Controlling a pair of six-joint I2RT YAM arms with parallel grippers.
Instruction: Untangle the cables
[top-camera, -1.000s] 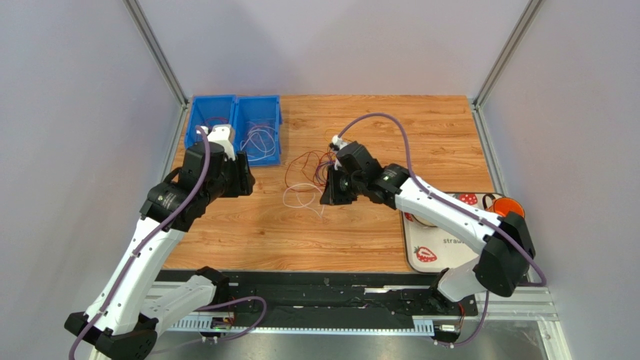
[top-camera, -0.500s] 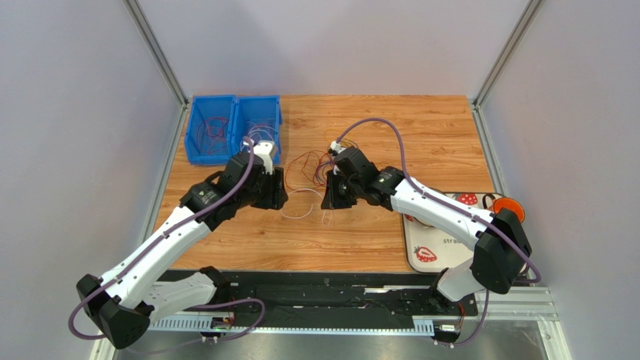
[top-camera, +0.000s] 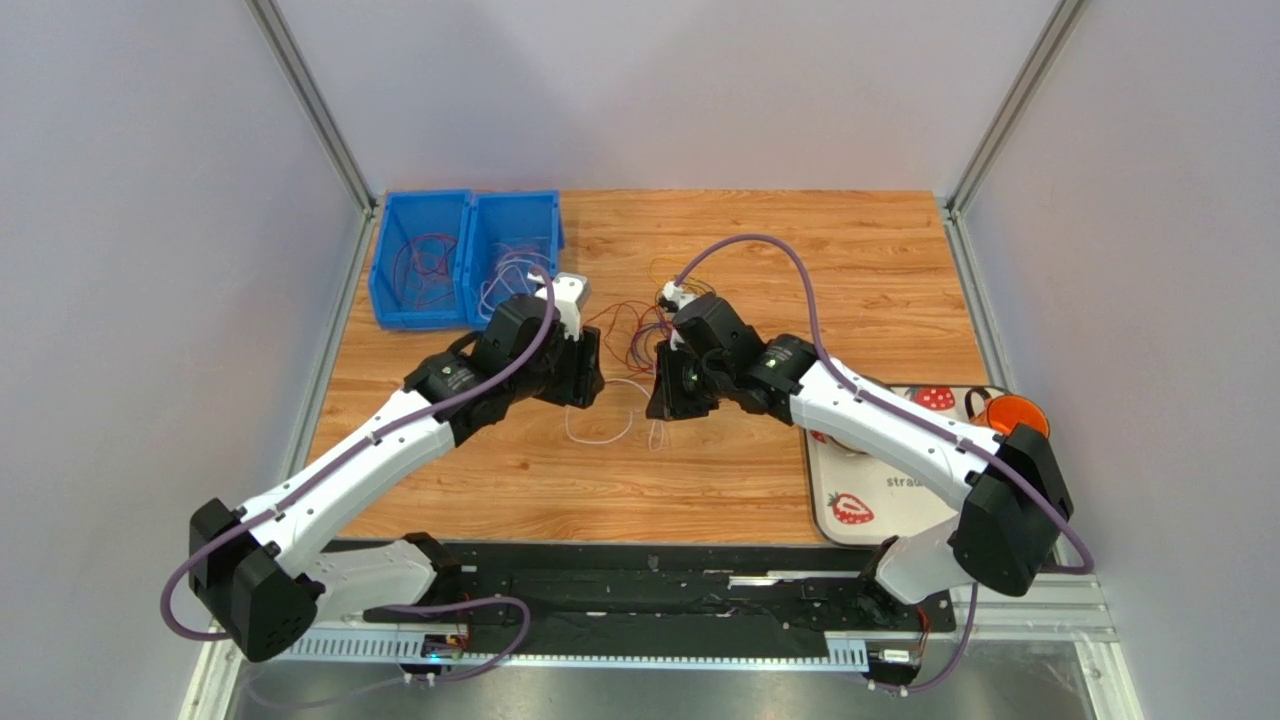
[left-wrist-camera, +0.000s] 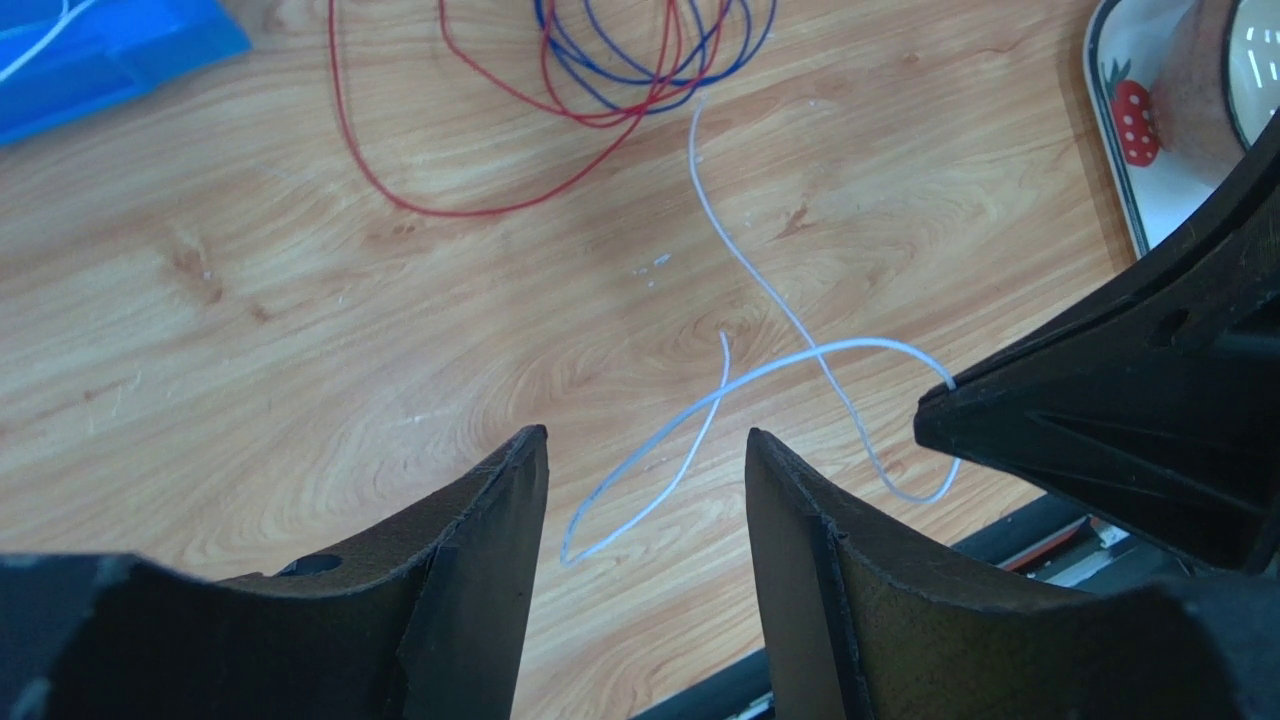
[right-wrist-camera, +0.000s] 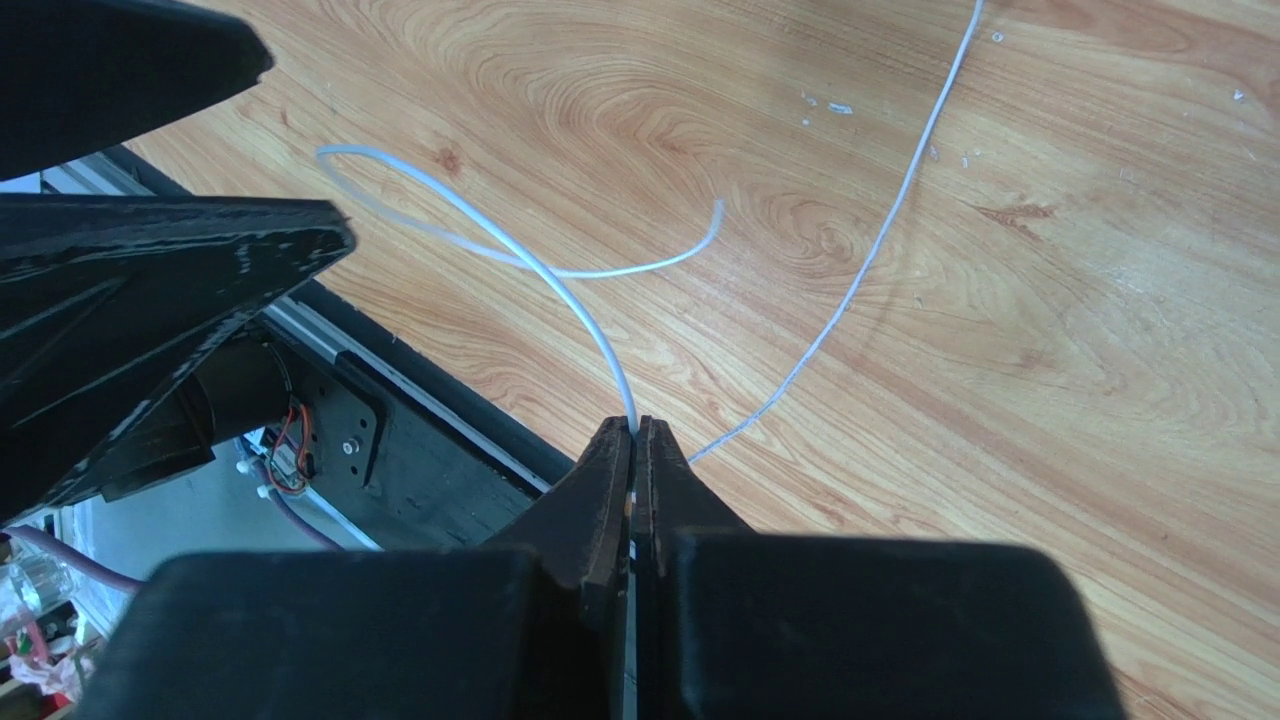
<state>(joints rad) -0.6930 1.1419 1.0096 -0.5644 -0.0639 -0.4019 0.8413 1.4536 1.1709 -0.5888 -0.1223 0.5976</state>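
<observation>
A thin white cable (top-camera: 601, 426) hangs looped over the wooden table between my two grippers. My right gripper (right-wrist-camera: 633, 435) is shut on one strand of this white cable (right-wrist-camera: 496, 248), which arcs up out of the closed tips. My left gripper (left-wrist-camera: 646, 450) is open well above the table, and the end of the white cable's loop (left-wrist-camera: 684, 450) lies between its fingers, untouched. Behind it sits a tangle of red and blue cables (left-wrist-camera: 601, 75); from above, that tangle (top-camera: 624, 323) lies just beyond the left gripper (top-camera: 589, 393) and the right gripper (top-camera: 666, 402).
Two blue bins (top-camera: 469, 248) at the back left hold more thin cables. A strawberry-print tray (top-camera: 902, 488) with an orange object (top-camera: 1019, 413) lies at the right. The black frame rail (top-camera: 646, 593) runs along the near table edge.
My left arm has swung from the blue bins to the table's middle, down beside the white cable. The right gripper has stayed almost still, shut on the white cable.
</observation>
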